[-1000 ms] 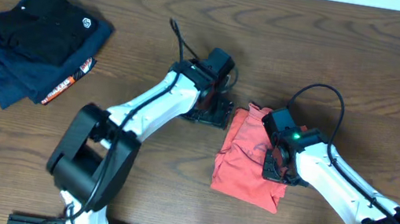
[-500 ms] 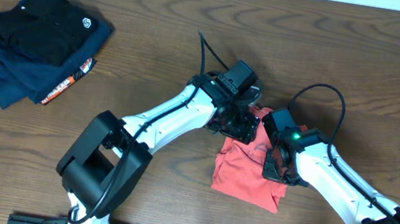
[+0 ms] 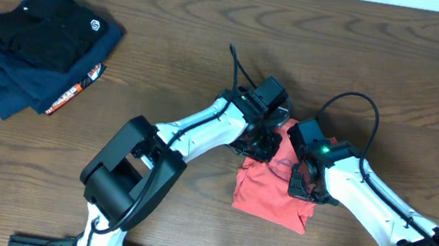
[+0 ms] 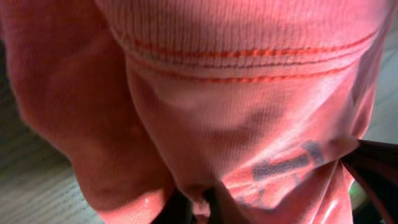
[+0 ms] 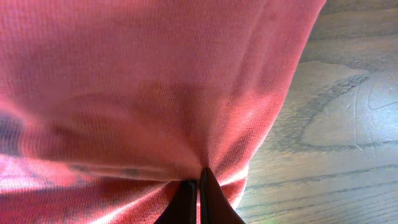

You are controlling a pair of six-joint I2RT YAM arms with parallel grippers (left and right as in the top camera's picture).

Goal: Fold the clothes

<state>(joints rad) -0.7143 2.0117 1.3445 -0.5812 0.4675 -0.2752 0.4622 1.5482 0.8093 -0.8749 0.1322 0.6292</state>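
Note:
The clothes, a coral-red T-shirt (image 3: 268, 193), lie bunched on the wooden table right of centre. My left gripper (image 3: 265, 144) sits on the shirt's upper left edge. In the left wrist view its jaws (image 4: 194, 210) are shut, with a fold of the red cloth (image 4: 205, 118) pinched between them; a stitched hem and dark blue lettering (image 4: 283, 168) show. My right gripper (image 3: 304, 185) rests on the shirt's right side. In the right wrist view it (image 5: 198, 194) is shut on a gathered fold of the cloth (image 5: 143, 93).
A stack of dark navy and black folded garments (image 3: 34, 47) with an orange-striped label (image 3: 78, 87) lies at the far left. Bare wooden table (image 5: 348, 124) shows to the right of the shirt. The table's far edge runs along the top.
My left gripper moved right from beside the shirt onto its upper left edge and closed on the cloth. The right gripper stayed in place, shut on the shirt.

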